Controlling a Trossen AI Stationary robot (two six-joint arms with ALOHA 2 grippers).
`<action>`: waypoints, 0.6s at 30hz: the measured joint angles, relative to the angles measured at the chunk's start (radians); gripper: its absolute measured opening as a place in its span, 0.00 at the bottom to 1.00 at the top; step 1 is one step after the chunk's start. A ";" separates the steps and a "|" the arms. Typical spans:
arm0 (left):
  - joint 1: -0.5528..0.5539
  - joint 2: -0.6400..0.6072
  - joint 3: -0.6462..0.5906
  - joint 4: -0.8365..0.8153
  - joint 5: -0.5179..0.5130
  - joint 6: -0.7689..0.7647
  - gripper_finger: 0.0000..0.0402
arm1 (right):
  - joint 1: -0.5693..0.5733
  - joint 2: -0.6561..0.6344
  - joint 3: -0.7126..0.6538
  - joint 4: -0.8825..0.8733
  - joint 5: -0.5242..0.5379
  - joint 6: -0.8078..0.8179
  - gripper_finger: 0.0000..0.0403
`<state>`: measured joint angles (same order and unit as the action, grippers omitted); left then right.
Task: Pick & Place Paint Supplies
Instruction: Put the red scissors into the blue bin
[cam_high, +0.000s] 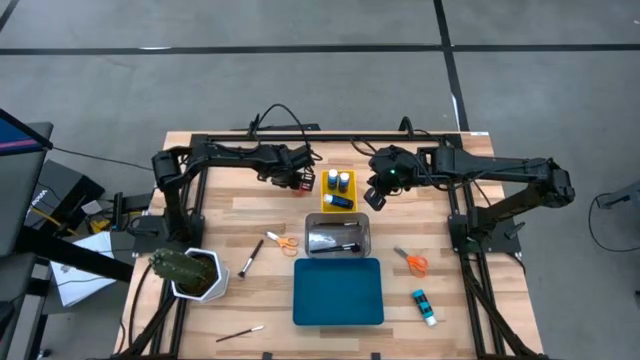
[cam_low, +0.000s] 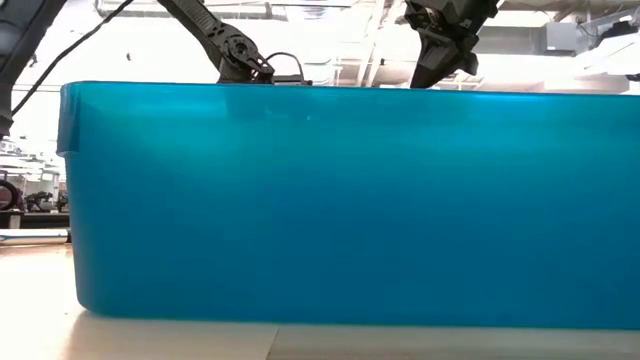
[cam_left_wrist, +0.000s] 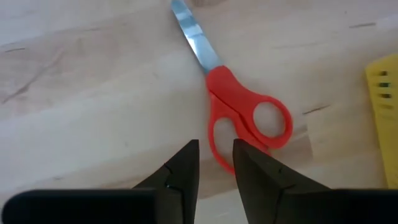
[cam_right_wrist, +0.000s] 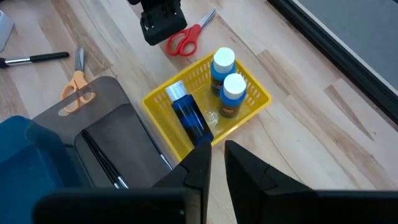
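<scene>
Red-handled scissors (cam_left_wrist: 242, 112) lie flat on the table near its far edge, left of the yellow tray (cam_high: 338, 190). My left gripper (cam_left_wrist: 216, 155) hangs just above them, slightly open, with the rim of one handle loop between its fingers. My right gripper (cam_right_wrist: 217, 155) is slightly open and empty, up in the air at the tray's right side (cam_high: 380, 192). In the tray are three blue bottles: two upright (cam_right_wrist: 233, 90) and one lying (cam_right_wrist: 189, 118). Another bottle (cam_high: 424, 307) lies near the table's right near corner. Orange scissors (cam_high: 283, 240) (cam_high: 412, 262) and brushes (cam_high: 250, 258) (cam_high: 240, 333) lie loose. My left gripper comes from above, pointing down, with its fingers (cam_left_wrist: 186, 171) on either side of the rim of the lower handle loop (cam_left_wrist: 216, 146) of the red scissors. I cannot tell whether they touch it. The scissors lie flat on the table.
A clear tray (cam_high: 338, 238) holding dark brushes sits mid-table, with a blue tray (cam_high: 338, 290) at its near side; that blue tray fills the low view (cam_low: 340, 200). A cactus in a white pot (cam_high: 190, 270) stands at the left near side.
</scene>
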<state>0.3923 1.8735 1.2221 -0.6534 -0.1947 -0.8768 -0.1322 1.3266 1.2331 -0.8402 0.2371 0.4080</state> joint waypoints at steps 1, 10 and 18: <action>0.000 0.000 0.000 0.004 -0.004 0.001 0.22 | 0.000 0.000 0.000 -0.002 0.000 -0.003 0.11; 0.000 0.000 0.000 0.018 -0.020 0.003 0.21 | 0.000 0.000 0.000 -0.005 0.000 -0.015 0.11; 0.000 0.000 0.000 0.018 -0.029 0.007 0.21 | 0.000 0.000 0.000 -0.005 0.000 -0.016 0.11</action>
<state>0.3920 1.8732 1.2217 -0.6350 -0.2234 -0.8698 -0.1326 1.3266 1.2331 -0.8448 0.2371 0.3923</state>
